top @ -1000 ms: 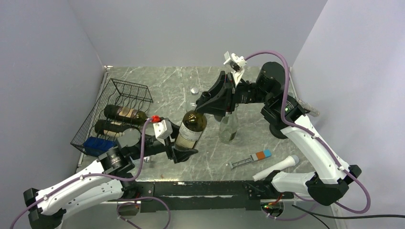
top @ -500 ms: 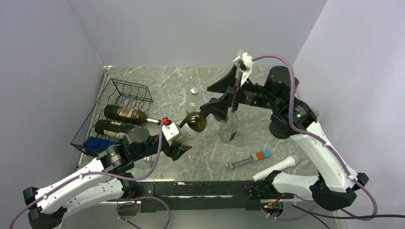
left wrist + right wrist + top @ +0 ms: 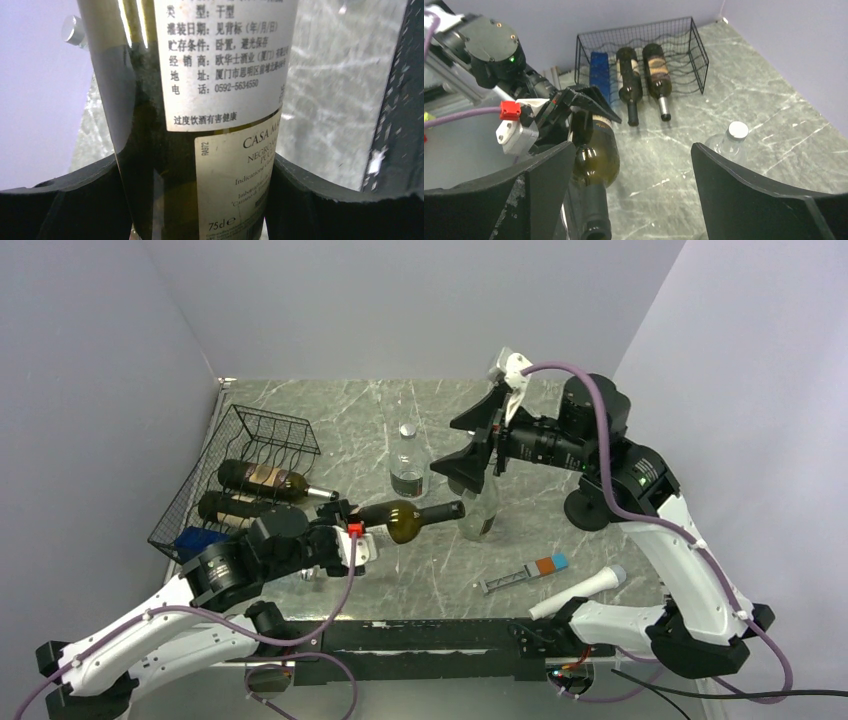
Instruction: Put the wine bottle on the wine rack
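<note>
The wine bottle (image 3: 405, 521) is dark green with a pale label and lies level above the table, its neck pointing right. My left gripper (image 3: 352, 530) is shut on its body. The left wrist view shows the labelled glass (image 3: 215, 125) filling the space between both fingers (image 3: 65, 210). My right gripper (image 3: 445, 445) hangs open just above and beyond the neck, touching nothing. In the right wrist view the bottle (image 3: 596, 155) passes below the left finger (image 3: 539, 190). The wine rack (image 3: 262, 430), black wire, stands at the far left with two dark bottles (image 3: 265, 478) lying in it.
A blue box (image 3: 200, 540) sits at the rack's near end. One clear capped bottle (image 3: 405, 465) stands mid-table and a clear glass bottle (image 3: 480, 512) stands below the right gripper. A marker-like tool (image 3: 522, 576) and a white cylinder (image 3: 585, 592) lie at the near right.
The right gripper let go of the bottle's neck, opened wide and drew back to the right. The left arm tipped the bottle from upright to level and pulled it left.
</note>
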Motion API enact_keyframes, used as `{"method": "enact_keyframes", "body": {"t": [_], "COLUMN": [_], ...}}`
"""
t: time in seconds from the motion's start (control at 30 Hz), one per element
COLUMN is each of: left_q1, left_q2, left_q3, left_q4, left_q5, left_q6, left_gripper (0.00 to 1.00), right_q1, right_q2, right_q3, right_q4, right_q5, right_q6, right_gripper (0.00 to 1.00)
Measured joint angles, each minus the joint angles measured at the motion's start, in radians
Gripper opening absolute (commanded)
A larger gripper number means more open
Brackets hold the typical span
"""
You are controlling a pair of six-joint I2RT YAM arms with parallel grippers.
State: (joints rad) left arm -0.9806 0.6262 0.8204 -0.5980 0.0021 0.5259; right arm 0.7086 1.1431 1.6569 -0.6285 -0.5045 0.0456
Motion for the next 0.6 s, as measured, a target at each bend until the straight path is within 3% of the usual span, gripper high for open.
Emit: {"method": "enact_keyframes", "body": {"t": [0.23,0.6], "left_q1": [0.0,0.0], "left_q2": [0.039,0.015], "left_q3": [0.001,0.001], "left_q4": [-0.09,-0.074], "left_q5": [-0.078,-0.186], "left_q6": [0.207,0.401], "left_gripper": [0.0,0.0], "right_q1": [0.021,0.142], "right_q2": [0.051,0.125], "right_q3": [0.008,-0.082], "right_q4": [-0.122,-0.225], "right_q5": [0.008,0.01], "right_q6": [-0.088,-0.204], "right_gripper": [0.86,0.86]}}
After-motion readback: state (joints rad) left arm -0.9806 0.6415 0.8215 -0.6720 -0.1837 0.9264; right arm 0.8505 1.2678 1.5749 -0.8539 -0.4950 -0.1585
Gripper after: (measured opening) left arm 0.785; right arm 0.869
